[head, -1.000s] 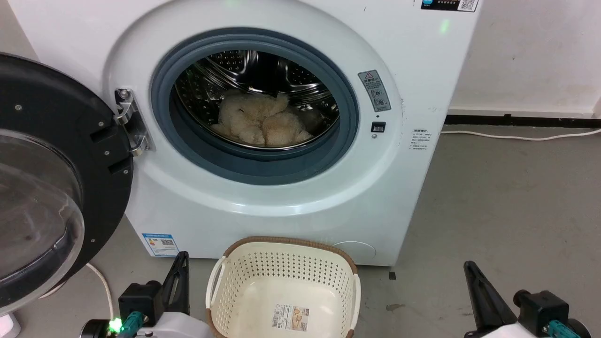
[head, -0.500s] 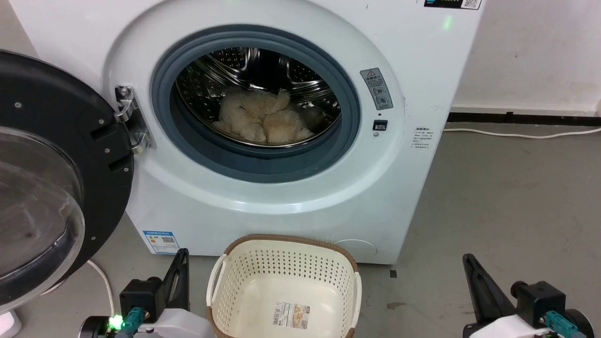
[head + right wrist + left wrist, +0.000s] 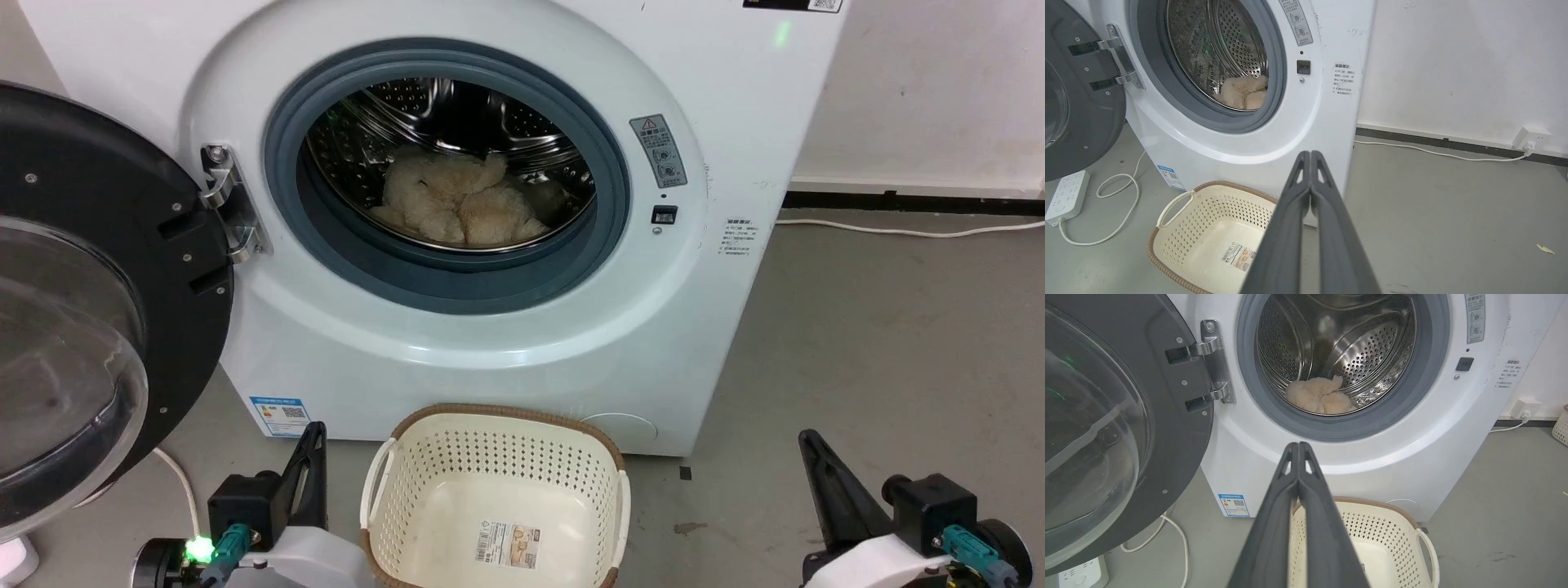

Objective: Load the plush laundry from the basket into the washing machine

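While the left gripper and right gripper sit closed, holding nothing, either side of the basket, the plush laundry lies well beyond them in the drum of the washing machine; grey floor, white wall behind.

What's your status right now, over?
Left gripper shut, empty; right gripper shut, empty. Plush laundry lying in washing machine, out of basket. Door wide open, nothing blocking.

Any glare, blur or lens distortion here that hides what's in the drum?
Head view: sharp; highlights streak the drum but the plush laundry reads clearly. Left wrist view: wide-angle bowing of the washing machine, reflections on the door glass. Right wrist view: green glints in the drum.
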